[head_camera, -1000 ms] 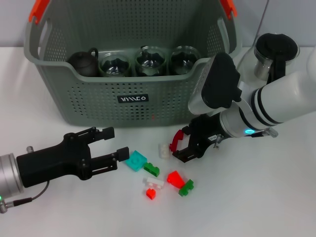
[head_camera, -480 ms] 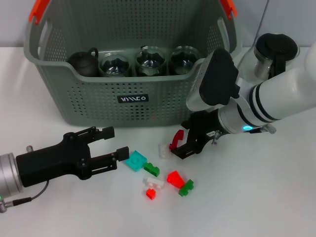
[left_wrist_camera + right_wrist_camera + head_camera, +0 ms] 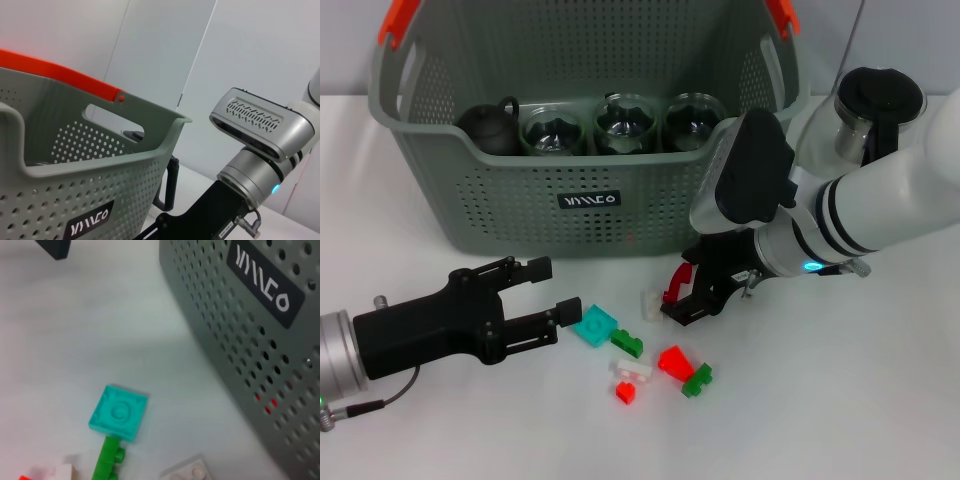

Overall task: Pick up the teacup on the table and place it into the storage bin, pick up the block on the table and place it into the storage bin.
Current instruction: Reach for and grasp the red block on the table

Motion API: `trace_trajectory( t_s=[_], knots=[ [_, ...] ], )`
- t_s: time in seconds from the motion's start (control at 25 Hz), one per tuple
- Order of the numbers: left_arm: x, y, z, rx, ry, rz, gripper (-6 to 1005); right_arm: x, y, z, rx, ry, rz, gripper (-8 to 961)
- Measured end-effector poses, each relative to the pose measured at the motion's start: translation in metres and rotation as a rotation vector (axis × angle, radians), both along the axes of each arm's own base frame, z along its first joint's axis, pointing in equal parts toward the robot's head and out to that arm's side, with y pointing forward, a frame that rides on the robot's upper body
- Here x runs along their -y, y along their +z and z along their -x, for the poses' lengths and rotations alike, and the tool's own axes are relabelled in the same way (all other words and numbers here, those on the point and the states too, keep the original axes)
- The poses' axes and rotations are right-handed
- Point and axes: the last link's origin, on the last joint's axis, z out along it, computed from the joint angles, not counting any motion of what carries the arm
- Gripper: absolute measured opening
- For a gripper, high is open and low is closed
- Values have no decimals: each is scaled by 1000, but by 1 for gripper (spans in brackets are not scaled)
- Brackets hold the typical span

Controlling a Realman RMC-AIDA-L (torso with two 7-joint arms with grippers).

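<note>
The grey-green storage bin (image 3: pixel 500 200) stands at the back of the table, with three glass teacups (image 3: pixel 623 122) and a black teapot (image 3: pixel 488 128) inside it. Loose blocks lie in front of it: a teal flat block (image 3: pixel 593 325), a clear whitish block (image 3: pixel 651 304), and green (image 3: pixel 627 345), white and red (image 3: pixel 673 360) ones. My right gripper (image 3: pixel 670 302) hovers open just right of the whitish block. Left of the teal block, my left gripper (image 3: pixel 560 290) stands open and holds nothing. The right wrist view shows the teal block (image 3: pixel 119 412) and the bin wall (image 3: pixel 240 315).
A glass pot with a black lid (image 3: pixel 878 105) stands at the back right, behind my right arm. The bin's front wall is close behind both grippers. Bare white table lies at the front right.
My right gripper has crept a little to the left, closer to the whitish block. The left arm and the blocks have not moved.
</note>
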Motion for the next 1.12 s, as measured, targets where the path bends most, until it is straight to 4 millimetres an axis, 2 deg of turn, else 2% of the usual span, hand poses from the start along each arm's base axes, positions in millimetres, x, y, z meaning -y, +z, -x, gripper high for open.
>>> trace_trajectory(
  t_s=[1.04,1.12],
  knots=[
    [1,0,0,3,1,1,764,-2,-6,-5,5,-39,-26,808],
    [1,0,0,3,1,2,764,-1,-6,-5,6,-40,-21,727]
  ],
)
